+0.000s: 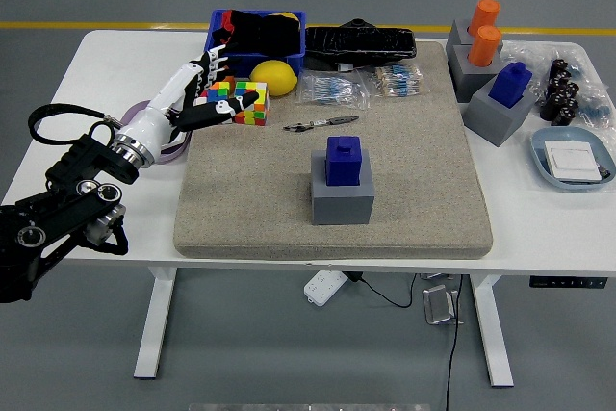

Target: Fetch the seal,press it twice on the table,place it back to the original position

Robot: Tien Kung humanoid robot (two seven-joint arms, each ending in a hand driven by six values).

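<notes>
The blue seal [344,159] sits upright on its grey base [342,198] near the middle of the frame, on a beige mat [404,141] covering the white table [106,122]. A pen [321,123] lies just above it on the mat. At the left, the left hand [197,93] hangs over the mat's upper left corner, fingers spread and holding nothing, its fingertips by a coloured cube [241,102]. A lemon [272,77] rests beside the cube
</notes>
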